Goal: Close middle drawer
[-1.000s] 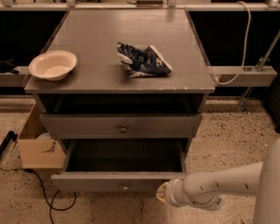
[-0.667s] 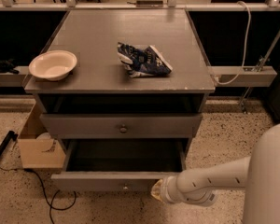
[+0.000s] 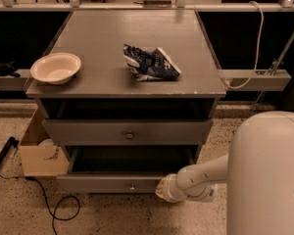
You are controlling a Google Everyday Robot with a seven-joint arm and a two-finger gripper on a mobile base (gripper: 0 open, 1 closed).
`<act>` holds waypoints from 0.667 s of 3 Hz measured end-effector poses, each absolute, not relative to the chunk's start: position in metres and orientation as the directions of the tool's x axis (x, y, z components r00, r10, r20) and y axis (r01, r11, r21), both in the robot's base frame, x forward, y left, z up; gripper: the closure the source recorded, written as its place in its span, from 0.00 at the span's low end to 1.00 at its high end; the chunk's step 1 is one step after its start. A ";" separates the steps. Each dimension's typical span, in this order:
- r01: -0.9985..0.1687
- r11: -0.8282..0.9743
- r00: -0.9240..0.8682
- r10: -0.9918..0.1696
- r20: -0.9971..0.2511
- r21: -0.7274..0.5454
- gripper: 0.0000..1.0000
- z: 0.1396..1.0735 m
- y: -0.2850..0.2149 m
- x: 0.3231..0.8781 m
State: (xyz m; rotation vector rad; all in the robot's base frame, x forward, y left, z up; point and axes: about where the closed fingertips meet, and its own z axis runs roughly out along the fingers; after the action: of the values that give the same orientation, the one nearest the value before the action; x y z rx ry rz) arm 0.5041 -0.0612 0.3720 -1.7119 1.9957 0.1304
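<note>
Pulled-out middle drawer, gripper at its front's right end (grip state unclear)

No writing can be read here.
The crumpled blue-and-white bag on the cabinet top carries print, but no word or brand on it can be made out. The bowl and the cardboard box show no legible lettering. The gripper, likewise plain, sits at the right end of the lower pulled-out drawer front.
</note>
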 end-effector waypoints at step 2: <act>-0.941 0.210 -0.085 -0.905 -0.417 -0.265 1.00 0.371 -0.060 0.527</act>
State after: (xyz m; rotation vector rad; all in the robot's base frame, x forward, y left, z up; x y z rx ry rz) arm 0.5269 -0.0602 0.3713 -1.7053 1.9997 0.0973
